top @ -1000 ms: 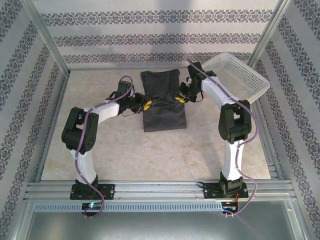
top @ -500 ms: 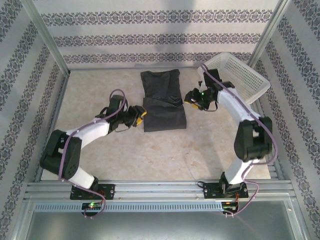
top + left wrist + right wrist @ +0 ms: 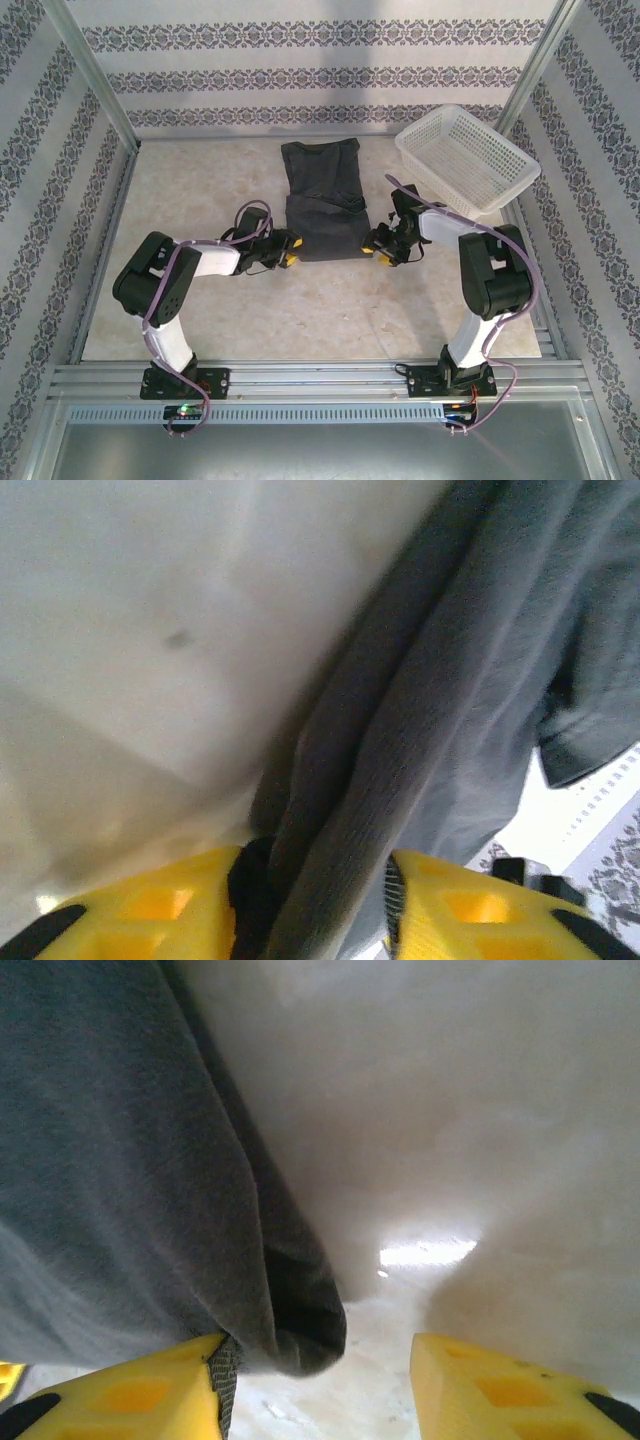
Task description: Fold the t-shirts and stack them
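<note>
Two near corners at stake. Nearest: left gripper (image 3: pixel 289 245) half-open astride left hem fold, pinch unclear; right gripper (image 3: pixel 373 245) open, corner against one finger only. Beyond: t-shirt (image 3: pixel 325 195) flat on tabletop (image 3: pixel 300 310), long axis straight away toward far wall.

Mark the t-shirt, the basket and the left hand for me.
t-shirt (image 3: pixel 325 205), top view, middle of the cloth.
basket (image 3: pixel 438 180), top view, near rim.
left hand (image 3: pixel 292 250), top view, between its fingertips.
</note>
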